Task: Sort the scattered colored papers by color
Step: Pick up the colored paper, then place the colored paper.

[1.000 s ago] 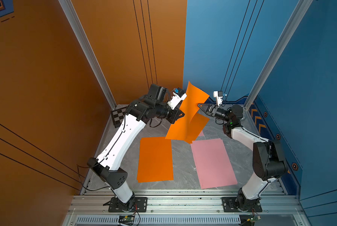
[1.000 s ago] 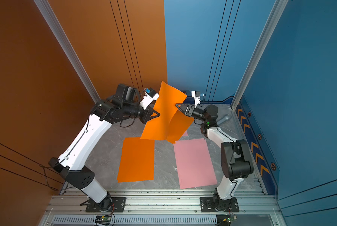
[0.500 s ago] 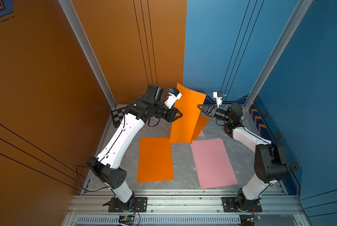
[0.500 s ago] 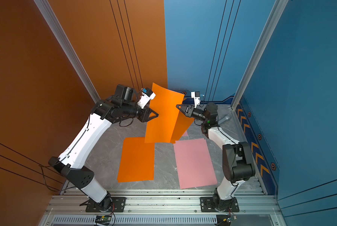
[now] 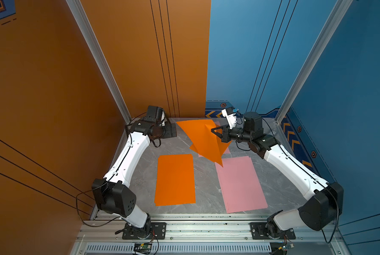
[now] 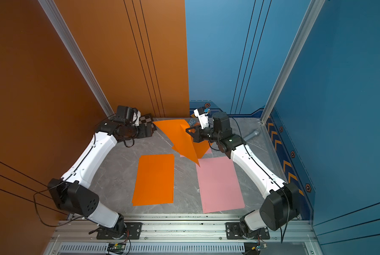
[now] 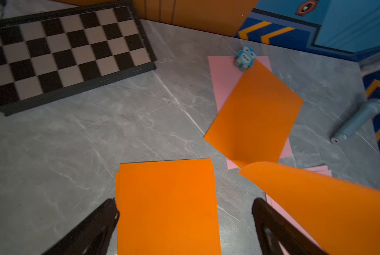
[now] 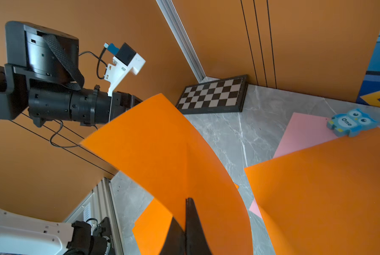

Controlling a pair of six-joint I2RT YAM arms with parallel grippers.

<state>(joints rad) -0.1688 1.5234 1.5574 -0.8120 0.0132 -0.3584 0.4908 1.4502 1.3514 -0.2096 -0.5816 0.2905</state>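
1. Nearest on the worktop (image 5: 206,194), the orange stack (image 5: 175,179) lies flat on the left and the pink stack (image 5: 239,184) lies flat on the right. They are apart, and both are unchanged from one second ago.
2. Behind them, the right claw (image 8: 188,205) is clenched on the edge of an orange sheet (image 5: 203,138). The sheet droops in a curve, and its lowest corner hangs over the far edge of the pink stack. One second ago it stood taller, and the left claw was at its other edge.
3. The left claw (image 7: 184,209) is now released. Its fingers are spread wide and clear of the sheet, and it has drawn back toward the chessboard (image 7: 67,55).
4. Farthest back, a second orange sheet (image 7: 254,114) lies askew on a pink sheet (image 7: 222,84). An owl eraser (image 7: 245,57) sits at its far corner, and a blue cylinder (image 7: 357,121) lies to the right.
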